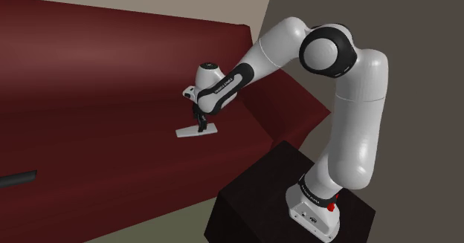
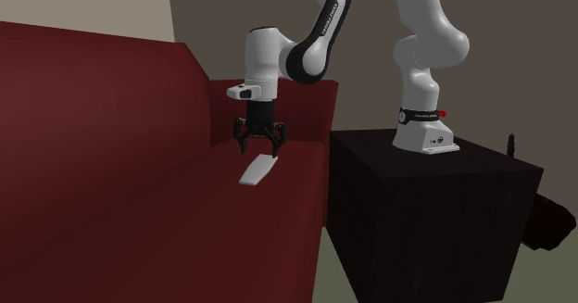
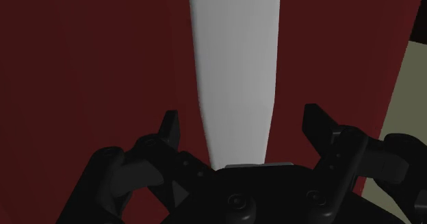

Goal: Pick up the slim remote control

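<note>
The slim remote control (image 1: 197, 131) (image 2: 259, 170) is a long pale grey-white slab lying flat on the dark red sofa seat (image 2: 167, 218), close to the armrest. My black gripper (image 1: 198, 121) (image 2: 260, 146) points straight down over the remote's end nearest the armrest. In the wrist view the remote (image 3: 236, 72) runs lengthwise away from the hand, between the spread fingers of the gripper (image 3: 242, 116). A gap of red seat shows on each side of it, so the fingers are open and not touching it.
The sofa's backrest (image 1: 89, 48) rises behind the remote and its armrest (image 2: 310, 116) stands beside it, towards the black stand (image 2: 417, 199). A dark rod-like object (image 1: 16, 179) lies at the shoulder view's lower left. Olive floor (image 1: 171, 227) lies in front of the sofa.
</note>
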### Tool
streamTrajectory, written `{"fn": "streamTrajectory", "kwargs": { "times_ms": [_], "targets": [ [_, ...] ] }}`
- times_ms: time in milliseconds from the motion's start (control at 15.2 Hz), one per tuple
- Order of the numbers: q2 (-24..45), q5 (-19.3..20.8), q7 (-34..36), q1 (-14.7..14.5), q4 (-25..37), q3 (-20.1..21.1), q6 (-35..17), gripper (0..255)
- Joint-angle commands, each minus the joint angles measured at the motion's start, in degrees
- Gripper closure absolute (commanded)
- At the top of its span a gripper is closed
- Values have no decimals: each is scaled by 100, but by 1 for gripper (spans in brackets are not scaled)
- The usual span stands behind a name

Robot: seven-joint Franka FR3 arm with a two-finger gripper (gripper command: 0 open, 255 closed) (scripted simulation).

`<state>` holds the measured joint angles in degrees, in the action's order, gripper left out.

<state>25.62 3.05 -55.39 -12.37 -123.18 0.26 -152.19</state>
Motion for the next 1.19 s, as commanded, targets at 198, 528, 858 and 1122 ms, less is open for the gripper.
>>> {"fn": "streamTrajectory", "kwargs": {
  "times_ms": [198, 528, 858, 1122],
  "targets": [
    [415, 48, -33, -12, 118, -8, -294, 0],
    [590, 57, -13, -27, 156, -16, -431, 255],
    [586, 58, -15, -25, 146, -17, -436, 255],
    [599, 57, -23, -18, 162, -17, -434, 255]
  ]
}}
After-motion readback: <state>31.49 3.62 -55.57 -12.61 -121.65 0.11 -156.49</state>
